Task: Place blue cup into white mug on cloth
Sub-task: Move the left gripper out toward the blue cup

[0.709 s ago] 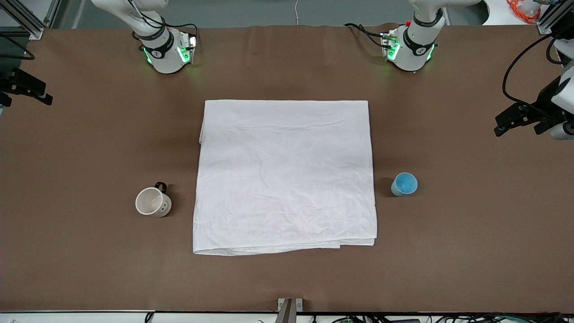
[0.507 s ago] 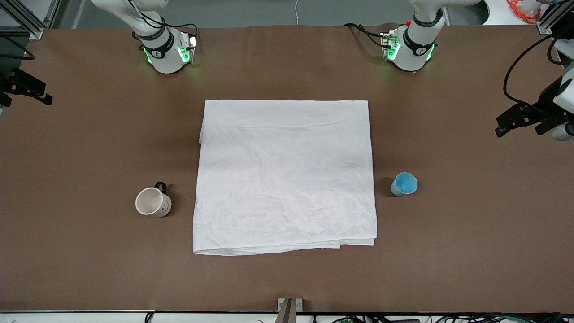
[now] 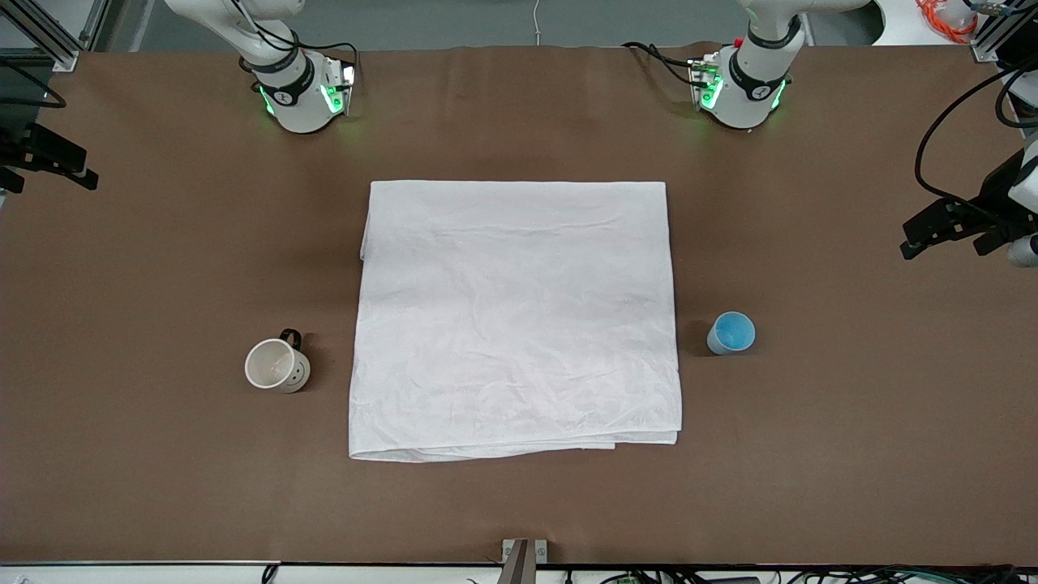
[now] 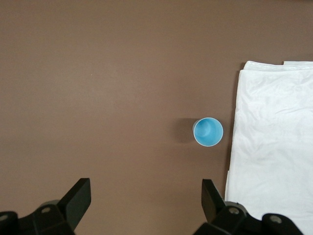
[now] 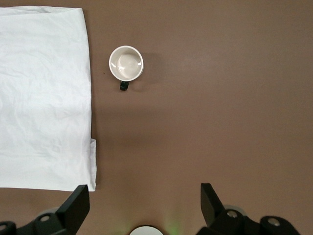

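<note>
The white cloth [image 3: 519,316] lies flat in the middle of the brown table. The white mug [image 3: 277,366] with a black handle stands upright on the bare table beside the cloth, toward the right arm's end. It also shows as the mug [image 5: 126,64] beside the cloth [image 5: 44,93]. The blue cup [image 3: 731,332] stands upright beside the cloth toward the left arm's end. The left wrist view has the cup [image 4: 208,131] close to the cloth's edge [image 4: 274,147]. My left gripper [image 3: 949,238] [image 4: 145,203] hangs open and empty over bare table. My right gripper [image 3: 45,166] [image 5: 145,203] is open and empty too.
The two arm bases [image 3: 300,97] [image 3: 742,89] stand along the table's edge by the robots. A small metal bracket [image 3: 523,556] sits at the table's edge nearest the front camera. Cables hang at the left arm's end.
The left gripper has drifted slightly lower in the front view. Cup, mug and cloth have not moved, and the right gripper has barely shifted.
</note>
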`<move>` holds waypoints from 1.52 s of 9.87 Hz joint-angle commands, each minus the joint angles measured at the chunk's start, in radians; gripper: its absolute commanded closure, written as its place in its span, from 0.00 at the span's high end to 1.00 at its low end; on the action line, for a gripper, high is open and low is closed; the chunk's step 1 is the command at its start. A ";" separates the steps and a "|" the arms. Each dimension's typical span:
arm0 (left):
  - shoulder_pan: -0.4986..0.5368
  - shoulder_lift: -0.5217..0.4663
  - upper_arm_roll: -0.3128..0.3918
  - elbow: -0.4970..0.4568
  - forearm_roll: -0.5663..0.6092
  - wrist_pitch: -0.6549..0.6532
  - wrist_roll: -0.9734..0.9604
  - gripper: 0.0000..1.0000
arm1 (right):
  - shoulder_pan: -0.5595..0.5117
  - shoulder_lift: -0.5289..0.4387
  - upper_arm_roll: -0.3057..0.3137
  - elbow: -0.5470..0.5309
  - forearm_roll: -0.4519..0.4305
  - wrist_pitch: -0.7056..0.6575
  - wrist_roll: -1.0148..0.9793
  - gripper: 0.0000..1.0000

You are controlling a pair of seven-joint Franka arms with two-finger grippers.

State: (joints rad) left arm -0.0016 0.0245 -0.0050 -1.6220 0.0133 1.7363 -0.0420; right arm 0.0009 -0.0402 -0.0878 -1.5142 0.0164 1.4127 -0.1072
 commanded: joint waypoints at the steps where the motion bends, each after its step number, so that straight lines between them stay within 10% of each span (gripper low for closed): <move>1: -0.002 0.012 0.008 0.031 -0.001 -0.035 0.002 1.00 | -0.004 0.011 0.002 0.017 -0.009 -0.003 0.014 1.00; 15: -0.040 0.304 -0.053 0.088 -0.050 0.014 0.011 1.00 | 0.025 0.023 0.002 0.032 -0.006 0.002 0.005 1.00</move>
State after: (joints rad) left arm -0.0303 0.2798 -0.0458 -1.5669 -0.0228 1.7319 -0.0378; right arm 0.0212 -0.0255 -0.0853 -1.5002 0.0164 1.4161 -0.1072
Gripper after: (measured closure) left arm 0.000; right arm 0.000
